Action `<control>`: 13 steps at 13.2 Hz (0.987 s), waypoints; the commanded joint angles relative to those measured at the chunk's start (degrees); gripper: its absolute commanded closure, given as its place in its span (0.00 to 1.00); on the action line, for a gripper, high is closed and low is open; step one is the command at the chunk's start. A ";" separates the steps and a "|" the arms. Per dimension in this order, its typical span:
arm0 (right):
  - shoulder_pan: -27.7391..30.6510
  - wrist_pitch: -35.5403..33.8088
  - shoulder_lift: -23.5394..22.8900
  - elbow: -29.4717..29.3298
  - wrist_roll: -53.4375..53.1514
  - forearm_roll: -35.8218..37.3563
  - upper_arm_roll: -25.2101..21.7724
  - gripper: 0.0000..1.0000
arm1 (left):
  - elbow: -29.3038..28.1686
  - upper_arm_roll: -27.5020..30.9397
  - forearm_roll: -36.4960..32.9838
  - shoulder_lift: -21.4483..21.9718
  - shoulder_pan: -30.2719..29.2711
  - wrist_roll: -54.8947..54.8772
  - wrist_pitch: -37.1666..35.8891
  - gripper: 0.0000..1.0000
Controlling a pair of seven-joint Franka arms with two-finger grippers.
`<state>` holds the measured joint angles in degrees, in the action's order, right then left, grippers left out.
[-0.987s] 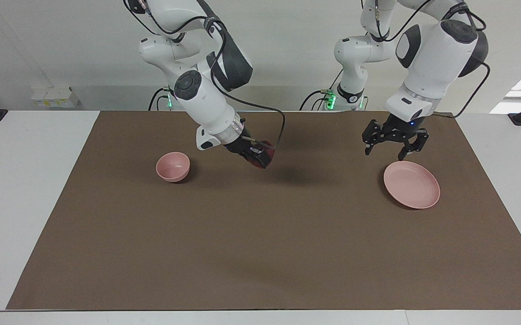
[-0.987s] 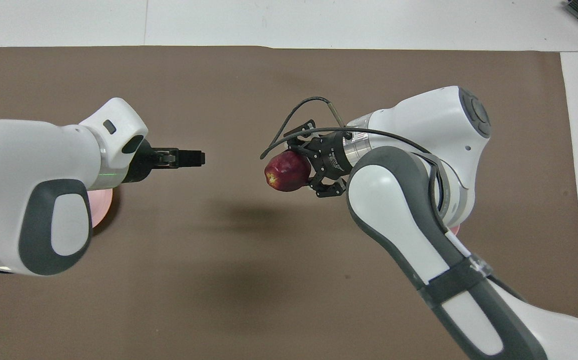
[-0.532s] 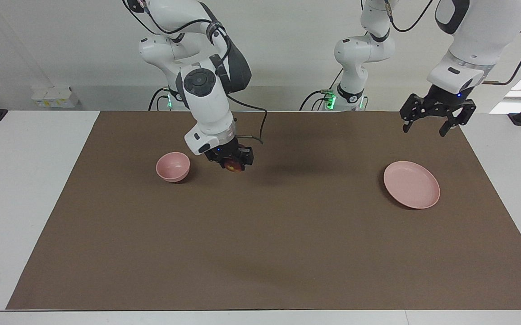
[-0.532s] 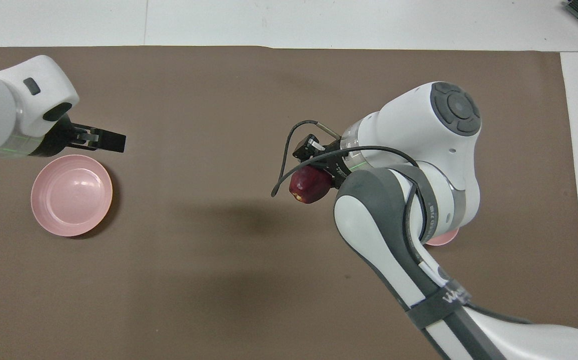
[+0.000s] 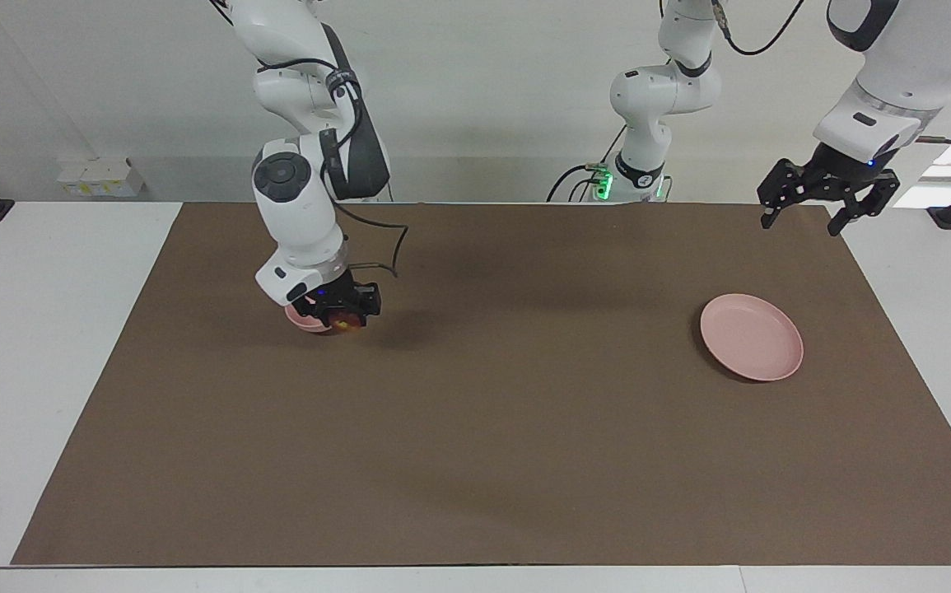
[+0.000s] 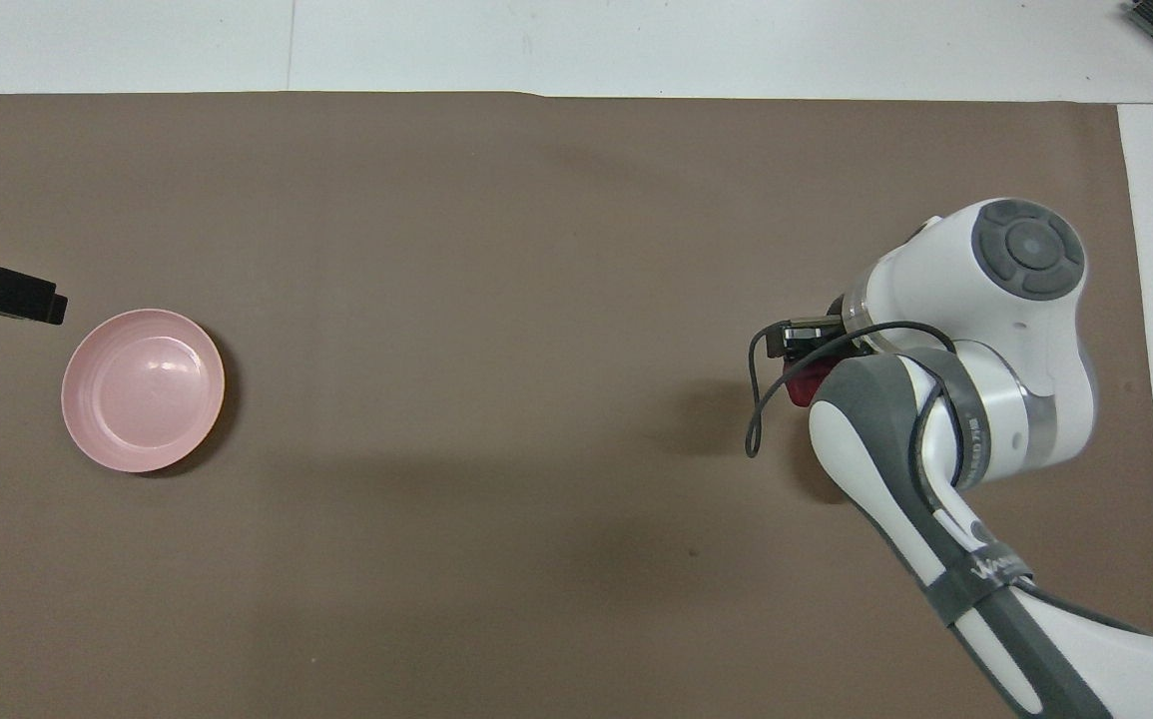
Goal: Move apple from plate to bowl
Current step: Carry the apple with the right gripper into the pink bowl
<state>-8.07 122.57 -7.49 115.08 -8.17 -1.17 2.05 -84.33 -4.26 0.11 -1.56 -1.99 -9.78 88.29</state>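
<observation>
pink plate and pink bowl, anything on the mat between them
Nothing: between the flat pale pink plate and small deep pink bowl, both views show bare brown mat.

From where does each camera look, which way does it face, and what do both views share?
Facing view: high across the table, looking toward the robots; both arms show in part, the right gripper with the apple over the bowl, the left gripper raised near the plate.
Overhead view: high above the robots' end, looking steeply down; the right arm hides the bowl, only the left gripper's tip shows.
Shared: plate, apple, brown mat, seen half a turn apart.
</observation>
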 commanded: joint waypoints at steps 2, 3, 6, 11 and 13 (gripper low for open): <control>4.20 7.40 9.06 14.79 7.01 0.91 0.59 1.00 | 0.14 4.62 -0.37 1.29 4.80 -0.33 -2.33 0.00; 5.60 7.77 10.29 16.82 9.03 0.91 0.59 1.00 | -0.31 4.70 -0.37 1.56 4.71 0.11 -2.25 0.00; 7.11 12.75 9.96 21.31 10.55 0.91 0.59 1.00 | -0.22 4.44 -0.46 1.56 4.10 -0.24 -2.16 0.00; 4.38 13.40 8.20 18.70 6.59 0.91 0.76 0.00 | -0.22 4.53 -0.46 1.56 3.57 -0.24 -2.16 0.00; 4.21 10.60 8.72 15.36 6.68 0.91 0.68 0.00 | -0.22 4.53 -0.46 1.56 3.66 -0.24 -2.16 0.00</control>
<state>-4.03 135.92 0.75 133.54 -0.30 -1.11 2.62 -84.24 -0.12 0.11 -0.73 1.25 -9.88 86.97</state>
